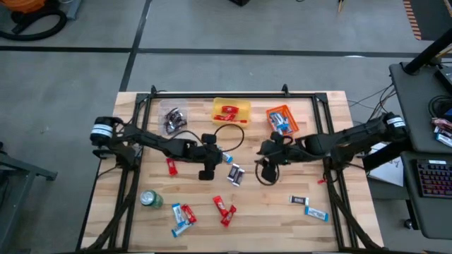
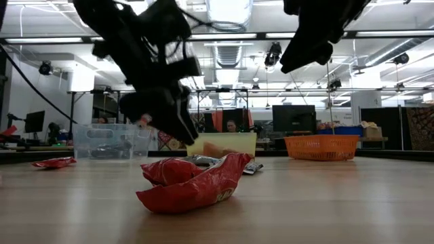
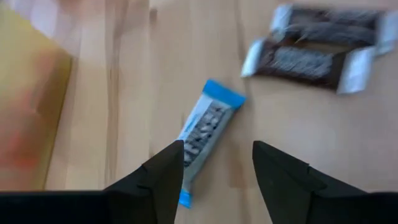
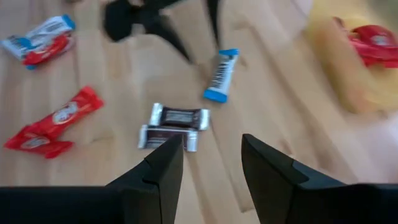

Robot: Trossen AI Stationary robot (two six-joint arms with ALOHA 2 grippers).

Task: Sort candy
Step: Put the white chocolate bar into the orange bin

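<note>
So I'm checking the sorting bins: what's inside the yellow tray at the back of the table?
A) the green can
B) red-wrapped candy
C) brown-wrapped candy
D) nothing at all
B: the high view shows red wrappers lying in the yellow tray, and the right wrist view shows the same.

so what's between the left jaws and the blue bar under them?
Nothing: in the left wrist view the open left gripper hangs over the blue bar, with two brown-wrapped bars beyond it.
</note>
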